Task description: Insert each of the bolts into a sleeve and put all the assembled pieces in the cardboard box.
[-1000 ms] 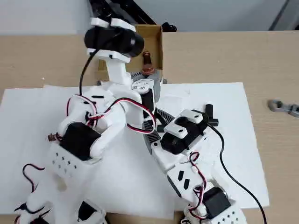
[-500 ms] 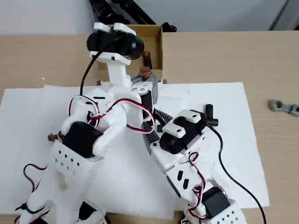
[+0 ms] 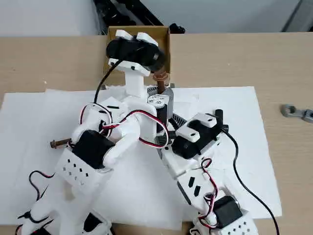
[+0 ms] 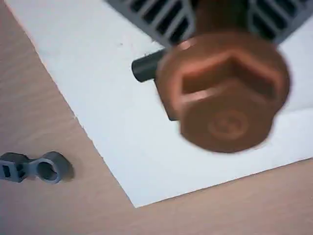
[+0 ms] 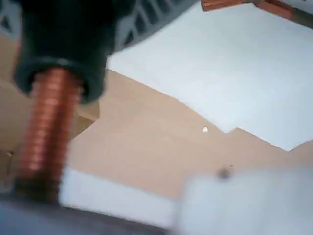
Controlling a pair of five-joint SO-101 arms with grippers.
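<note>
The left gripper [image 3: 164, 91] is closed on a copper-coloured hex-head metal bolt [image 4: 222, 93]. It is near the far edge of the table [image 3: 234, 58], just in front of the brown cardboard box [image 3: 164, 35]. The right gripper [image 3: 168, 123] is closed around a black cylindrical plastic sleeve [image 5: 63, 44] (the bolt's thread stands out of it). A second copper bolt [image 3: 61, 143] lies on the white paper sheet [image 3: 244, 112] toward the left edge, and two loose black sleeves [image 3: 219, 116] lie toward the right edge.
</note>
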